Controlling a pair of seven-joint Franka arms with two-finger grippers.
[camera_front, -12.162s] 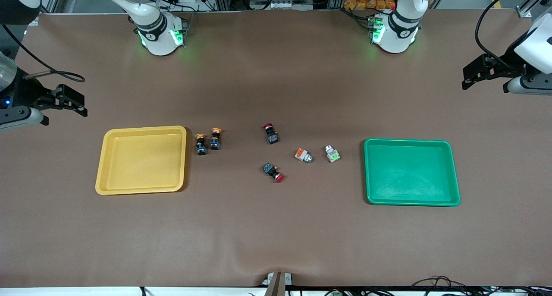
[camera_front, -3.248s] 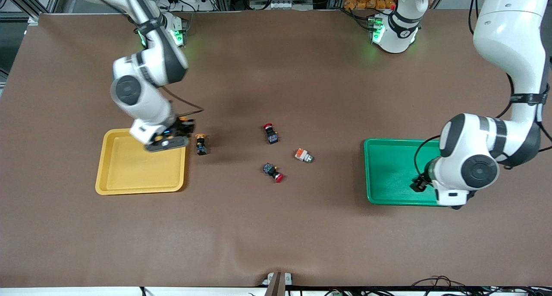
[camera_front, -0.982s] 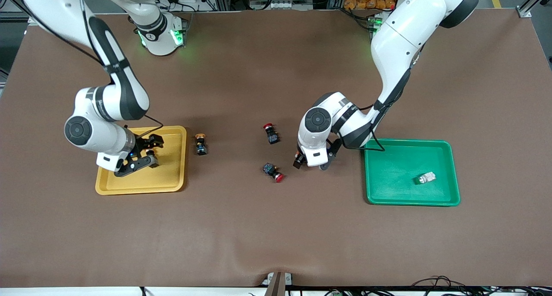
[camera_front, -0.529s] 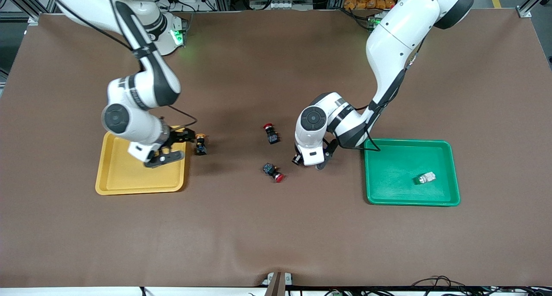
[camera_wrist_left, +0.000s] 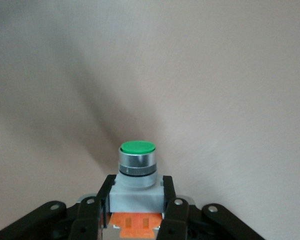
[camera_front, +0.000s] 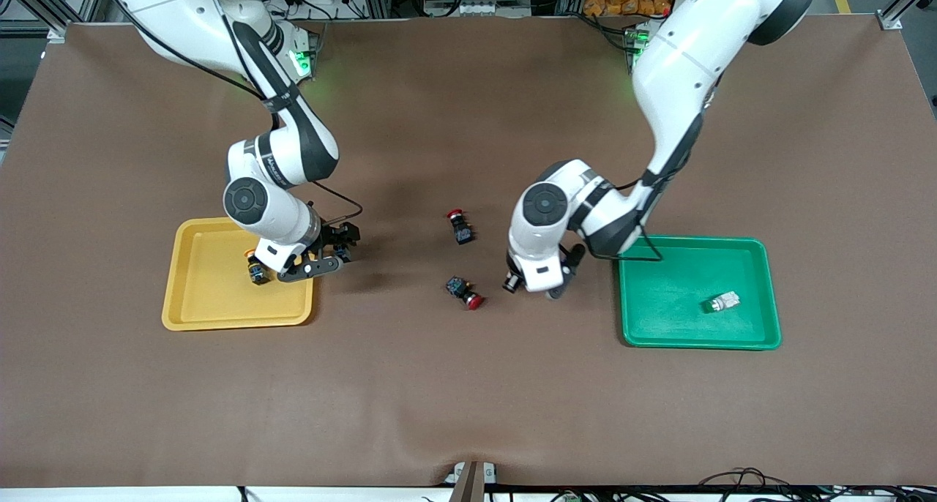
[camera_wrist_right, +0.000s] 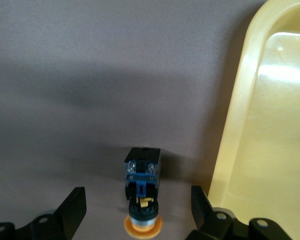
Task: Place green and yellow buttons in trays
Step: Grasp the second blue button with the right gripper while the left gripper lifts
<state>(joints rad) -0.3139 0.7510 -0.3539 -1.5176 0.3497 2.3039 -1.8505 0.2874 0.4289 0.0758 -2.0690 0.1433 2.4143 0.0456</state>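
1. The yellow tray [camera_front: 219, 319] lay toward the right arm's end of the table and serves here as the landmark. The front view showed one yellow-capped button [camera_front: 255, 270] lying inside it, near the tray's middle.
2. The right gripper [camera_front: 331, 255] hung just beside the tray's rim that faces the table's middle, over the bare mat, with the arm's wrist covering what sat under it in the front view.
3. Only the right wrist view revealed what was hidden there: a second black-bodied button with an orange-yellow cap [camera_wrist_right: 143, 196] on the mat just beside the yellow tray [camera_wrist_right: 240, 125], lying between the gripper's spread fingers [camera_wrist_right: 72, 207], which did not touch it.
4. The left gripper [camera_front: 545, 286] was well apart from the yellow tray, between it and the green tray [camera_front: 695, 341] and close to the green tray's rim. From the front its fingers and any load were hidden under the wrist.
5. The left wrist view filled that gap: the fingers [camera_wrist_left: 172, 210] were clamped on a grey-bodied button with a green cap and orange block [camera_wrist_left: 136, 182].
6. A white-grey button [camera_front: 722, 301] rested inside the green tray.
7. Two red-capped buttons, one [camera_front: 459, 226] farther from the front camera and one [camera_front: 465, 292] nearer, lay on the mat between the trays.
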